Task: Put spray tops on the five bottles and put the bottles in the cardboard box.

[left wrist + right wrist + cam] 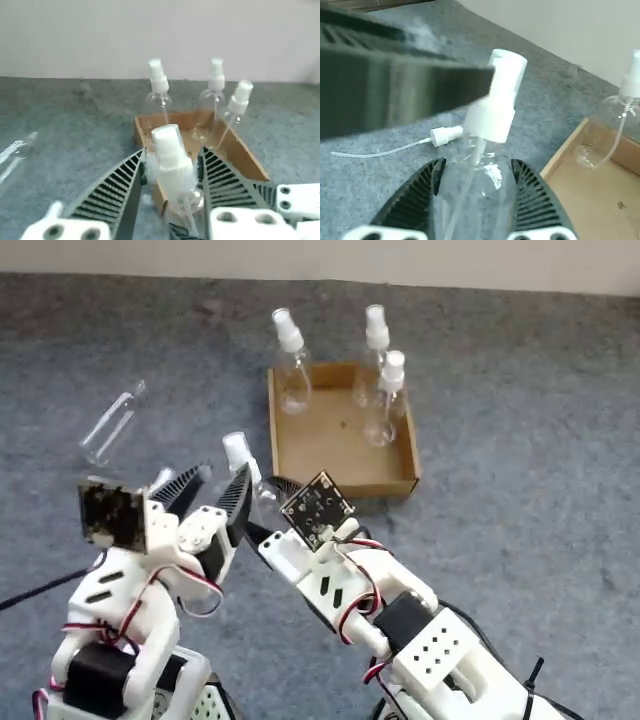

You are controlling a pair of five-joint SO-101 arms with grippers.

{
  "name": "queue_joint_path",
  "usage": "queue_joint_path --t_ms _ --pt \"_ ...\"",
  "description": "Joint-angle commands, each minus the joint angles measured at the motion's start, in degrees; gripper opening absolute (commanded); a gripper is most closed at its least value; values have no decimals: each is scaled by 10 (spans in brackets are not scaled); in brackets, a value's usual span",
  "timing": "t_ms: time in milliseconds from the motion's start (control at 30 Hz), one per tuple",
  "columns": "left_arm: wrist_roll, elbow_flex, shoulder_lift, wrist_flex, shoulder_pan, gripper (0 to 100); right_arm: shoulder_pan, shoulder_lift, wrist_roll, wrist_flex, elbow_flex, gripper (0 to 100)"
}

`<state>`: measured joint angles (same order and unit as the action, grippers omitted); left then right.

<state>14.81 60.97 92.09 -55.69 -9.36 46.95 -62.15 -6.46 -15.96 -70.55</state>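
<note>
A clear bottle [470, 200] stands upright in front of the cardboard box [340, 483], and my right gripper [477, 167] is shut on its body. A white spray top [170, 150] sits on its neck. My left gripper [172, 152] is open, with one finger on each side of that spray top [237, 450]. Three capped bottles [293, 380] [372, 370] [385, 405] stand in the box. An uncapped bottle [110, 425] lies on the carpet to the left. A loose spray top [445, 135] with its tube lies on the carpet beside the held bottle.
The grey carpet [520, 440] covers the table. The front half of the box floor [340, 455] is bare. Both arms crowd together just in front of the box's near left corner.
</note>
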Motion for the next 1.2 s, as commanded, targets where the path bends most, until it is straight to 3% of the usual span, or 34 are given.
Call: queue_joint_path --t_ms 0,133,433,667,1167 --pt "-5 -35 -1 26 73 126 -7 -15 4 11 7 3" --pt "-4 -71 -89 85 113 125 -6 -15 4 11 7 3" --pt "-5 -213 -334 88 91 70 -6 -15 4 10 7 3" --pt "-57 -174 -342 88 24 67 -6 -15 4 10 7 3" --pt "-56 -127 -320 28 21 67 -9 -15 4 10 7 3"
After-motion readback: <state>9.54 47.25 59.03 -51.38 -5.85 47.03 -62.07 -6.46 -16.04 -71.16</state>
